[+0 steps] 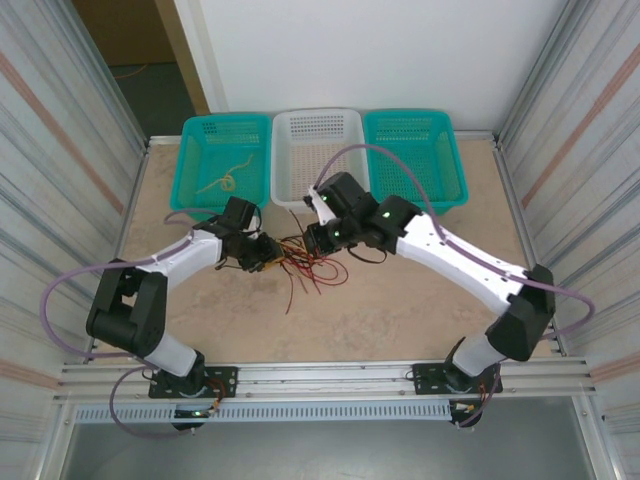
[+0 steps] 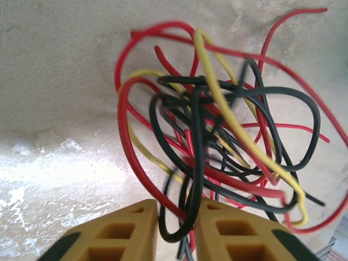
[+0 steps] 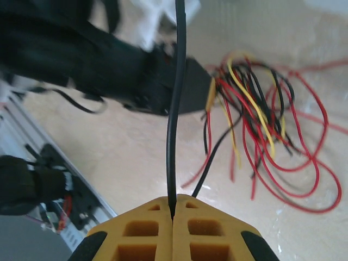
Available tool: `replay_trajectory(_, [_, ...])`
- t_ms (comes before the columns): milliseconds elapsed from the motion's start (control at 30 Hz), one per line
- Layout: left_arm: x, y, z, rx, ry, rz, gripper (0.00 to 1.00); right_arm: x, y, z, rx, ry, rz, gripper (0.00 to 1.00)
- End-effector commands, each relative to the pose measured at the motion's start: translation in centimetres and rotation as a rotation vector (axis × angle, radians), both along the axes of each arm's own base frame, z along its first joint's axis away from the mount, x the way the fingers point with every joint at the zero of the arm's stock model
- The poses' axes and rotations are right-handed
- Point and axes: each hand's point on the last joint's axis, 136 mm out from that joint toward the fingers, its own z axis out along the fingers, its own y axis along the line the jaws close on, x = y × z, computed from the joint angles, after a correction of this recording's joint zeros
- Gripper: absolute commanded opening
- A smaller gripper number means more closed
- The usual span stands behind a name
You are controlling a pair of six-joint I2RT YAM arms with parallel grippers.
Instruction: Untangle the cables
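At the far left, a teal basket holds one yellowish cable, seemingly a strand already freed and sorted.

The left arm is folded at its elbow near the left wall, and its forearm reaches right and away toward the middle of the bench. The left gripper sits low at the left edge of the tangle. Its jaws stand a narrow gap apart, with a black loop and a red strand running between them but not visibly pinched. It looks placed to anchor the bundle while the other arm draws a strand out.

The cables lie on the bench between the two grippers, just near of the white basket. They are red, black and yellow loops knotted through one another, and a few red ends trail toward the near side.

The right arm stretches from its raised elbow at the right, its forearm angled left and away and its wrist bent down over the tangle. The right gripper has its jaws closed together on a single black cable, which runs straight away from the fingertips. I judge this to be the strand picked for separation. The straight line suggests tension, so a snag inside the knot could drag the whole bundle.

At the far right stands another teal basket.
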Motion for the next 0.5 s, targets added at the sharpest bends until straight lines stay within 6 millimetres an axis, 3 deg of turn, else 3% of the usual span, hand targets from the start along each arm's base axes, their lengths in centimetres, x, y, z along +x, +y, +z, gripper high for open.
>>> replay_trajectory(0, [0.4,-0.3,1.6,-0.003,-0.051,-0.005,0.16,-0.1,-1.5,4.8,0.014,-0.121,0.008,0.0])
replay_trajectory(133, [-0.4,-0.1,1.0,0.01,-0.031,-0.008,0.01,-0.1,-2.5,9.8,0.065,-0.227,0.002,0.0])
replay_trajectory(467, [-1.5,-0.2,-0.2,0.034,-0.003,-0.022,0.0,-0.9,-5.8,20.0,0.264,-0.406,-0.043,0.0])
